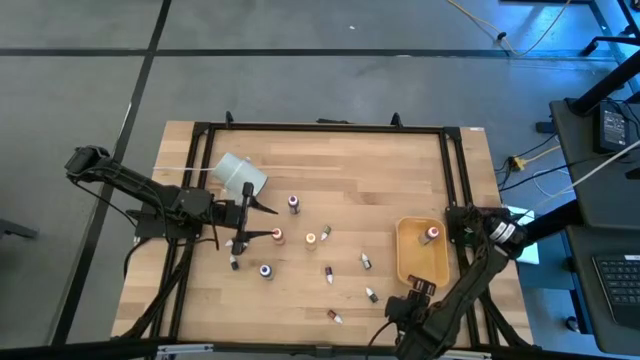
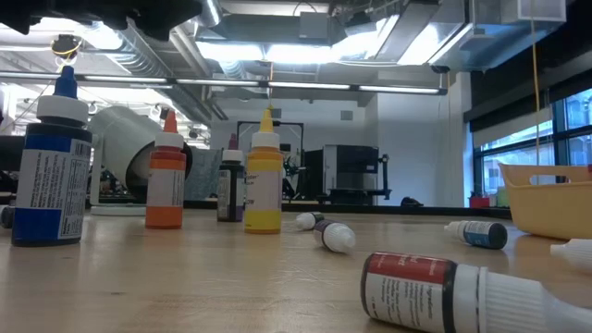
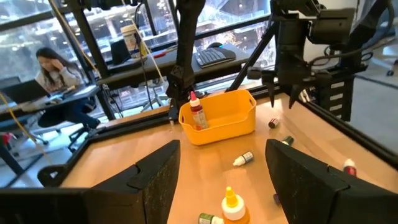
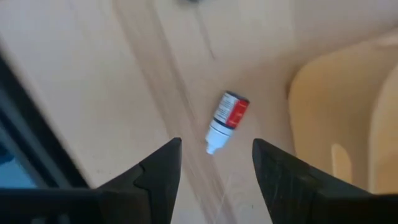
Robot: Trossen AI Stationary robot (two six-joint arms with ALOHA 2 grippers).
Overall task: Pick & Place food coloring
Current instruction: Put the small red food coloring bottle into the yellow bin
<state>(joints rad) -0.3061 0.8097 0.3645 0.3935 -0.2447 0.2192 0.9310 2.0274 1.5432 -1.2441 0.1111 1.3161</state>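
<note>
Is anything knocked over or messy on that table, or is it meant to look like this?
Somewhat messy. A white cup lies tipped on its side near the left gripper, and several little bottles lie flat, like the red-labelled one, while others stand upright. Only one bottle sits in the yellow tray. No spills show.

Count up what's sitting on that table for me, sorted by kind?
yellow tray: 1
white cup, lying on its side: 1
food coloring bottles: 12 that I can make out from above, one of them inside the tray
Total: 14
</note>
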